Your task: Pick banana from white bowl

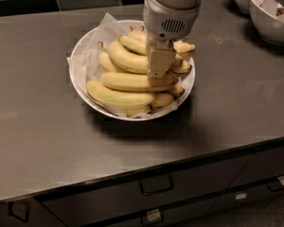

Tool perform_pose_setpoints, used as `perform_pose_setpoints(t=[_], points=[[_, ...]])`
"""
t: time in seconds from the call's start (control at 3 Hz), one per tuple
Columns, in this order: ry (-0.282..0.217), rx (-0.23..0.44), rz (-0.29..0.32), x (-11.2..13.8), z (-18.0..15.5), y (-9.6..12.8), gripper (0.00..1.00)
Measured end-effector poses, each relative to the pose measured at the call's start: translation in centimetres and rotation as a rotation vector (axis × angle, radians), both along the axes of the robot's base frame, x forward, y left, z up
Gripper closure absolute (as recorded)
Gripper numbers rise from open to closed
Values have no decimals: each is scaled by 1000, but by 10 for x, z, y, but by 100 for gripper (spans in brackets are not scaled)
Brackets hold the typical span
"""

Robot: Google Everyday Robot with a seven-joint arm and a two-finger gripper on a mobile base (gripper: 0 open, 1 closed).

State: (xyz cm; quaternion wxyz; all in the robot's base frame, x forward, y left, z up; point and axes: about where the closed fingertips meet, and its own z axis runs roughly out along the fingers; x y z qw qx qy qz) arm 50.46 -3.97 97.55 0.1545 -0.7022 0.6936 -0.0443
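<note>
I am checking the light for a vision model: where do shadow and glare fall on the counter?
Camera view: the bowl throws a dark shadow on the counter in front and to the right. Camera view: a pale sheen lies across the counter's near left part. Camera view: the gripper sits low over the right side of the bananas.

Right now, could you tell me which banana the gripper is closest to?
The plump, strongly curved banana atop the pile in the bowl; the gripper sits at its right end, while the longer, straighter ones lie lower.
</note>
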Motion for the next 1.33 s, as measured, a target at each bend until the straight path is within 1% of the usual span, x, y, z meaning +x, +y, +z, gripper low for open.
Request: perform_pose_setpoints(t=[0.33,0.67,1.0,1.33], points=[[6,-6,-2,1,-6,0,46],[6,-6,-2,1,-6,0,64],[6,-6,-2,1,-6,0,88],[6,-6,-2,1,-5,0,100]])
